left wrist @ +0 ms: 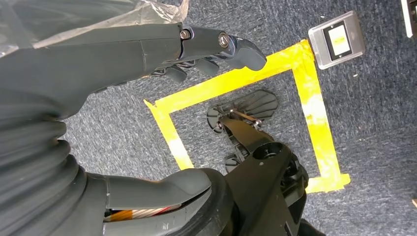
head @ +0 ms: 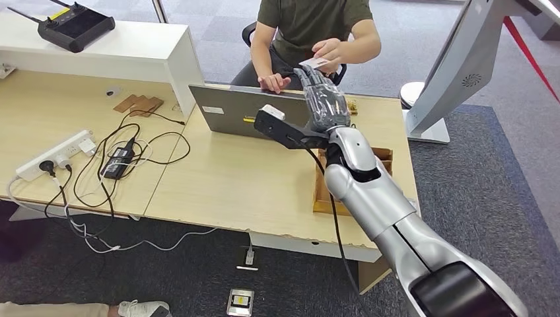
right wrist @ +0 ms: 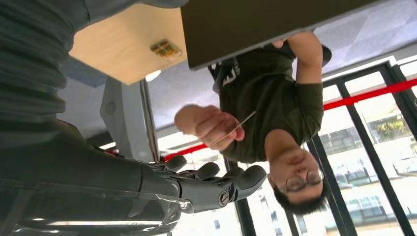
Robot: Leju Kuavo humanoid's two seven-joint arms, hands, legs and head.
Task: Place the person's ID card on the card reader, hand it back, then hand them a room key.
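— Silver arm, dark fingers: where is the right hand and what is it doing?

— It reaches out over the far edge of the counter, raised toward the person seated opposite. Its fingers are stretched out and slightly apart, and nothing lies in them.

— And the ID card?

— Just beyond the fingertips of that hand, pinched in the person's hand. From the right wrist it shows as a thin pale sliver, edge on, between the person's thumb and fingers, close to the robot's fingers but not touching them.

— What sits near the hand on the counter?

— An open grey laptop stands just to its left, its lid back toward the robot; the person's other hand rests behind its top edge. Below the forearm lies a shallow brown cardboard tray, partly hidden by the arm. A small yellowish object lies just to the right of the hand; I cannot tell what it is.

— Further off?

— Well to the left, a white power strip with black cables and a black adapter, and on a raised white shelf a black remote controller with antennas. To the right, a tilted white stand.

— The left hand?

— It hangs low over blue-grey carpet with yellow tape marking a square. Its fingers are stretched out and apart from the thumb, holding nothing. A grey floor box lies beyond the tape.
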